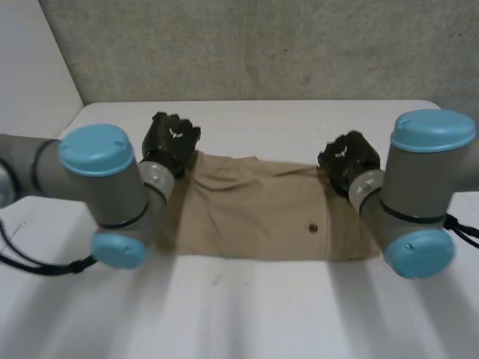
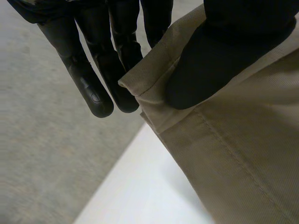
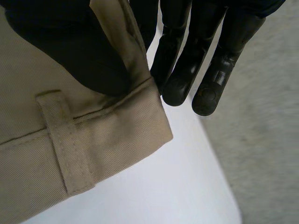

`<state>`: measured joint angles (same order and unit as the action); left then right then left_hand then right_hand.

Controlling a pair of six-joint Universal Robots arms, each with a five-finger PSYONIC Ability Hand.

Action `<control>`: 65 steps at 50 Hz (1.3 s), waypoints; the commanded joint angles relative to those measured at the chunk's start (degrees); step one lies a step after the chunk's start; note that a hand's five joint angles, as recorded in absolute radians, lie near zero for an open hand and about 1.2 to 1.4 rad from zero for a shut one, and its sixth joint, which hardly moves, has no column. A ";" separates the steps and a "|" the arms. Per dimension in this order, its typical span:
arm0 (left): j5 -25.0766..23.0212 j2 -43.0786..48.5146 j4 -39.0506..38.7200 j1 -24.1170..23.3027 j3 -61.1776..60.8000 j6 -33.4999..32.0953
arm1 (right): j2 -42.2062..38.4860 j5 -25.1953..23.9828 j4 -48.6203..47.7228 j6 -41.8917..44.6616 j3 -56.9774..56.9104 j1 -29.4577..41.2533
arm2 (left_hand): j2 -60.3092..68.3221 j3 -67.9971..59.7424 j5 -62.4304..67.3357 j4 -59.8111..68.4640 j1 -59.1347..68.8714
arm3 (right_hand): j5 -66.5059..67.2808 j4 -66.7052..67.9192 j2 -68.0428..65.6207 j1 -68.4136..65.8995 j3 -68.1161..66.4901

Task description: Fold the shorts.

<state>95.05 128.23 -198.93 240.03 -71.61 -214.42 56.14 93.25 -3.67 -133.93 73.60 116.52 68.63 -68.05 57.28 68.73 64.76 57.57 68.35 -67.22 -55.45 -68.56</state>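
Two thumb-and-finger pinches, left hand (image 1: 171, 142) and right hand (image 1: 348, 158), raised at opposite far corners of the shorts (image 1: 254, 209).

Support: white desk (image 1: 247, 314) | load: khaki shorts (image 1: 262, 217) with their far edge held up off it | small dark button (image 1: 313, 226) facing up
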 commanded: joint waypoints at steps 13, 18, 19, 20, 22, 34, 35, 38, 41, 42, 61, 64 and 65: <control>3.56 15.30 -6.21 -1.05 16.25 0.23 | -12.03 7.29 -8.11 1.84 -14.98 0.03 | -58.63 58.05 -57.28 -58.73 -54.76 | -57.57 -58.35 57.22 45.45 58.56; 4.53 7.84 -6.21 -1.14 10.81 0.50 | -2.90 5.36 -8.29 -5.89 -10.15 -0.24 | -58.63 58.05 -57.28 -58.73 -54.76 | -57.57 -58.35 57.22 45.45 58.56; 4.53 6.43 -6.21 -1.06 9.49 0.50 | -1.40 4.66 -8.29 -7.21 -8.92 -0.41 | -58.63 58.05 -57.28 -58.73 -54.76 | -57.57 -58.35 57.22 45.45 58.56; 4.53 5.02 -6.21 -0.97 8.08 0.50 | 1.66 3.53 -8.29 -9.84 -6.39 -0.93 | -58.63 58.05 -57.28 -58.73 -54.76 | -57.57 -58.35 57.22 45.45 58.56; 4.53 -0.05 -6.12 -0.88 3.36 0.67 | 4.66 2.12 -8.20 -12.22 -3.56 -1.90 | -58.63 58.05 -57.28 -58.73 -54.76 | -57.57 -58.35 57.22 45.45 58.56; 3.74 -18.45 -5.86 -1.06 -19.78 11.65 | 16.63 -6.85 10.24 -16.01 11.65 -8.67 | -58.63 58.05 -57.28 -58.73 -54.76 | -57.57 -58.35 57.22 45.45 58.56; 3.74 -18.98 -5.86 -1.06 -20.75 12.53 | 16.46 -7.55 12.87 -16.54 13.13 -9.28 | -58.63 58.05 -57.28 -58.73 -54.76 | -57.57 -58.35 57.22 45.45 58.56; 3.65 -19.77 -5.77 -1.06 -23.92 15.52 | 16.02 -8.96 12.81 -16.54 16.65 -10.08 | -58.63 58.05 -57.28 -58.73 -54.76 | -54.63 -55.41 54.29 42.51 55.63; 3.65 -19.43 -6.12 -0.97 -25.67 16.75 | 13.65 -11.95 6.94 -16.54 21.14 -10.87 | -58.63 58.05 -57.28 -58.73 -54.76 | -51.94 -52.72 51.60 39.82 52.93; 3.65 -19.25 -6.12 -0.88 -25.68 16.76 | 12.95 -12.48 5.09 -16.54 22.02 -10.87 | -58.63 58.05 -57.28 -58.73 -54.76 | -50.43 -51.21 50.09 38.31 51.42; 3.83 -16.70 -6.48 -1.14 -25.50 16.49 | 4.76 -9.76 -9.95 -15.67 23.34 -15.17 | -58.63 58.05 -57.28 -58.73 -54.76 | 12.43 11.65 -12.78 -24.55 -11.44; 3.83 -16.96 -6.39 -1.23 -25.59 16.41 | 8.18 -8.88 -9.26 -13.47 23.17 -16.14 | -58.63 58.05 -57.28 -58.73 -54.76 | 12.43 11.65 -12.78 -24.55 -11.44; 3.83 -17.05 -6.39 -1.23 -25.68 16.41 | 9.06 -8.88 -9.08 -12.60 23.08 -16.41 | -58.63 58.05 -57.28 -58.73 -54.76 | 12.43 11.65 -12.78 -24.55 -11.44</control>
<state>98.88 111.67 -205.43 239.02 -96.82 -197.97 59.90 82.37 -13.42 -149.95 96.90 102.42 11.77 -12.08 2.55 11.52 11.05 52.13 67.26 -63.63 -37.80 -66.96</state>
